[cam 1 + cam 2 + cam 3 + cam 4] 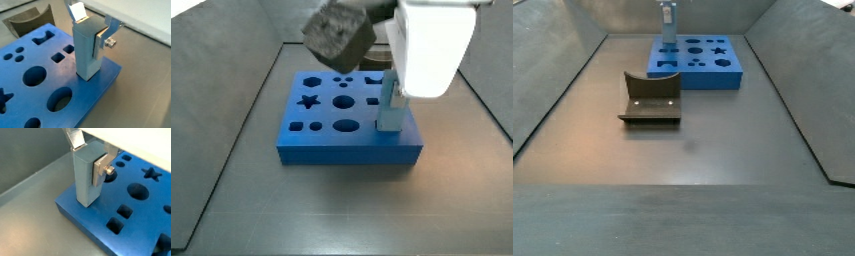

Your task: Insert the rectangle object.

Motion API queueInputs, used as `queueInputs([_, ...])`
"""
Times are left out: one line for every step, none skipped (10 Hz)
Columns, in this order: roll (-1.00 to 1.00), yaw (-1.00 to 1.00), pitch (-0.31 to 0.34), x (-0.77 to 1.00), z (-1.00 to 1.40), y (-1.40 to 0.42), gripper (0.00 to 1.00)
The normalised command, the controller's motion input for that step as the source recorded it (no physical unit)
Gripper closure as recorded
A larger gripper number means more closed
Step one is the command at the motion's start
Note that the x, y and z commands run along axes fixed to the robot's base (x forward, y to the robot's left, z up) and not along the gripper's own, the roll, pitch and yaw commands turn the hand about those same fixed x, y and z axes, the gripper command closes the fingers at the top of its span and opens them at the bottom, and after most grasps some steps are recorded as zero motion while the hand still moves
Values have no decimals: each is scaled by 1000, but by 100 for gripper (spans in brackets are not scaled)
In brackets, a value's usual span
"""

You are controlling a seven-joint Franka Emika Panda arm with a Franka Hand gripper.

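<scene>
The rectangle object is a pale blue bar that stands upright. My gripper is shut on its upper part, with a silver finger flat on one side. Its lower end meets the dark blue board close to an edge, in what looks like a slot. How deep it sits is hidden. The other wrist view shows the same grip on the bar over the board. In both side views the bar stands at a corner of the board.
The board has several shaped holes: circles, squares, a star. A dark grey curved block lies on the floor in front of the board and also shows in a wrist view. Grey sloping walls enclose the floor.
</scene>
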Motion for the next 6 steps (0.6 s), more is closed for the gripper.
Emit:
queueInputs([136,-134,60,349,-580,0,100])
queueInputs([100,-71,13,171,-729,-20,100])
queueInputs([76,0,0,40,-849,-57,100])
queueInputs([0,57,-43,0,-566,0,100])
queueInputs([-51,0,0,0,-54,0,100])
queueInputs([0,0,0,0,0,0,100])
